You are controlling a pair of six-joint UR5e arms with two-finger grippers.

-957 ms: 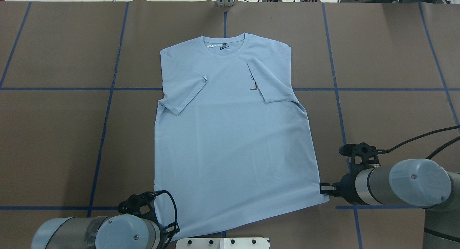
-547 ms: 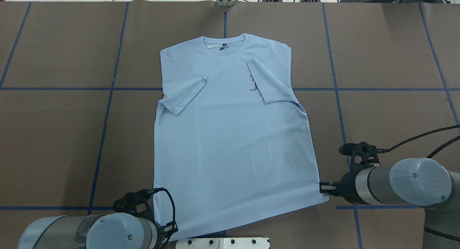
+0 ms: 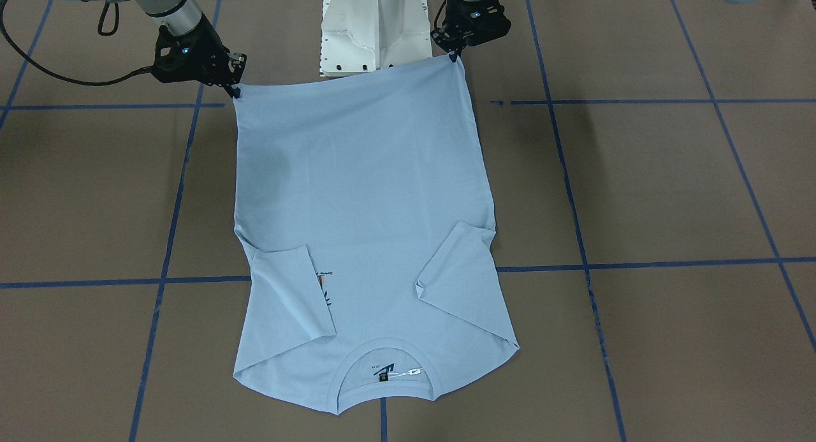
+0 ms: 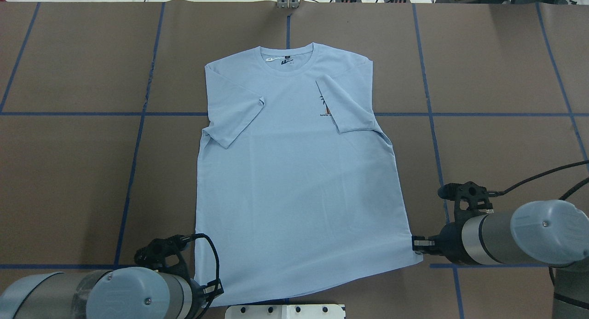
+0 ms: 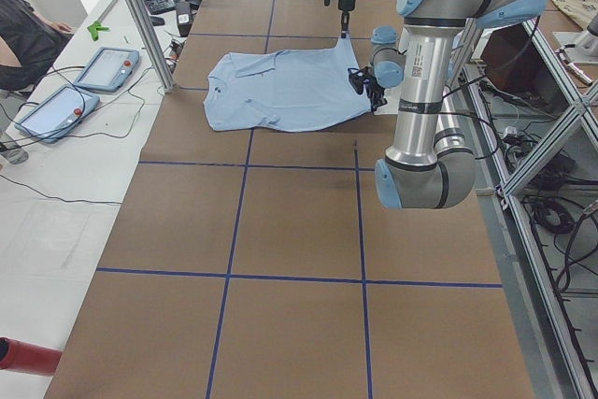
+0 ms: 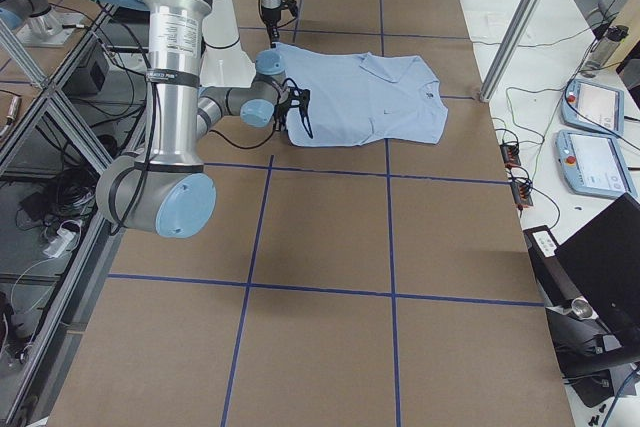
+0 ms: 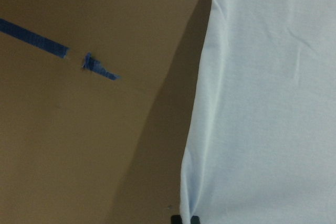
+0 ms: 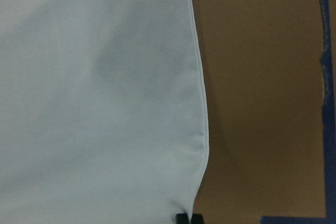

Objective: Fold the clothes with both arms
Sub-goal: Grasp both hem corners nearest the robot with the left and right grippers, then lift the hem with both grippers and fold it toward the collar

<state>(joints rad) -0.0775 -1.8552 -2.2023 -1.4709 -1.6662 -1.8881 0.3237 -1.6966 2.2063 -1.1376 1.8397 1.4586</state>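
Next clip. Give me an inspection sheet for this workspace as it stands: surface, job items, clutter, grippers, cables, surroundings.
Surface: brown table cover with a blue tape grid, flat.
Job's things: light blue T-shirt face up, collar away from the robot, both sleeves folded inward; one partly covers the chest print.
Clutter: nothing seen.
Grippers: left gripper and right gripper each shut on a hem corner.
Cables: left-wrist cable loops beside the hem; right-wrist cable trails off to the side.
Surroundings: white pedestal base; two pendants and a person beside the table.
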